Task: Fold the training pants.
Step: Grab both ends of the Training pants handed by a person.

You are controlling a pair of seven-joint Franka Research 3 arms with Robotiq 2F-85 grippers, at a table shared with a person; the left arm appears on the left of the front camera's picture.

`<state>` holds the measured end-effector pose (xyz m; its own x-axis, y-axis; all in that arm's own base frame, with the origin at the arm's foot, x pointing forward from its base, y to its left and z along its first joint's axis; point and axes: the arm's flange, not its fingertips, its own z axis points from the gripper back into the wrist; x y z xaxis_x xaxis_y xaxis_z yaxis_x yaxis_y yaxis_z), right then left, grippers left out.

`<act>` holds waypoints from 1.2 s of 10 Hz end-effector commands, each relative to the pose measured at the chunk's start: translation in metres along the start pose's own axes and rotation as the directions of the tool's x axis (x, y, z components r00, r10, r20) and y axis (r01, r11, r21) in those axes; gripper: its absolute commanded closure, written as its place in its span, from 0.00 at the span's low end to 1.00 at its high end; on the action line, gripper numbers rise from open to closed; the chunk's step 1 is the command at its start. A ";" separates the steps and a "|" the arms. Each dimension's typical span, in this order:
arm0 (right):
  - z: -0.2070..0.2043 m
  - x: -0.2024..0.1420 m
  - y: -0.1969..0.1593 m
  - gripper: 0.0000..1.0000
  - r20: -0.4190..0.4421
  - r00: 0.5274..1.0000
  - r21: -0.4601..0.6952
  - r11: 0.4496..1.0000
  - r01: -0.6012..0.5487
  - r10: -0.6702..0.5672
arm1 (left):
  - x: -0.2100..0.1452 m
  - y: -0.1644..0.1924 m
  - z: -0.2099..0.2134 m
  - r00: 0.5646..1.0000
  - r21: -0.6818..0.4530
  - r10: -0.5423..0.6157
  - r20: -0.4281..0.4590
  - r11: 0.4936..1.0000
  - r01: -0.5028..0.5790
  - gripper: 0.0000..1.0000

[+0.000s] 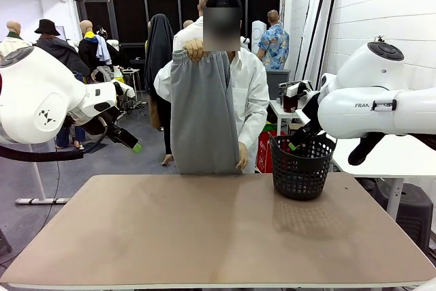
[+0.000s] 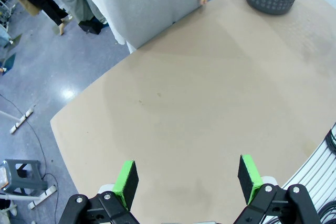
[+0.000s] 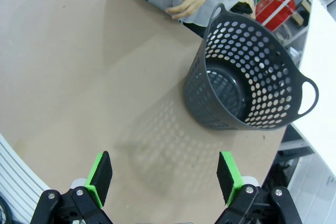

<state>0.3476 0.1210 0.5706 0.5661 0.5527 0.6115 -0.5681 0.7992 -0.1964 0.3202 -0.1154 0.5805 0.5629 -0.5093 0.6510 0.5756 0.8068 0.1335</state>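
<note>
The brown table (image 1: 204, 230) stretches out in front of me to the far edge, where a person in a white shirt (image 1: 253, 93) stands facing me. The person holds the training pants (image 1: 202, 114) up in the air, just beyond that far edge and a little left of the middle. The light grey cloth hangs straight down with the gathered waistband on top. Its lower end reaches about level with the table's edge, but I cannot tell whether it touches the top.

The black basket (image 1: 302, 168) stands upright on the far right part of the table, well apart from the pants. From my right wrist I look into its perforated wall.

My left gripper (image 2: 187, 179) hovers above the left part of the table, its jaws spread wide with nothing between the green pads. My right gripper (image 3: 163, 176) hangs over the right side, near the basket, also spread wide and holding nothing.

One hand (image 1: 194, 49) of the person grips the waistband at its top. The other hand (image 1: 242, 161) pinches the lower corner of the pants on the side toward the basket.
</note>
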 end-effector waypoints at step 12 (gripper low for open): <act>0.000 0.000 0.000 0.00 0.000 1.000 0.001 1.000 0.000 0.000 | 0.000 0.000 -0.001 1.000 -0.003 0.000 0.000 1.000 0.000 0.00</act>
<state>0.3476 0.1210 0.5706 0.5661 0.5528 0.6115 -0.5681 0.7992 -0.1964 0.3202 -0.1154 0.5805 0.5629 -0.5093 0.6510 0.5756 0.8068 0.1335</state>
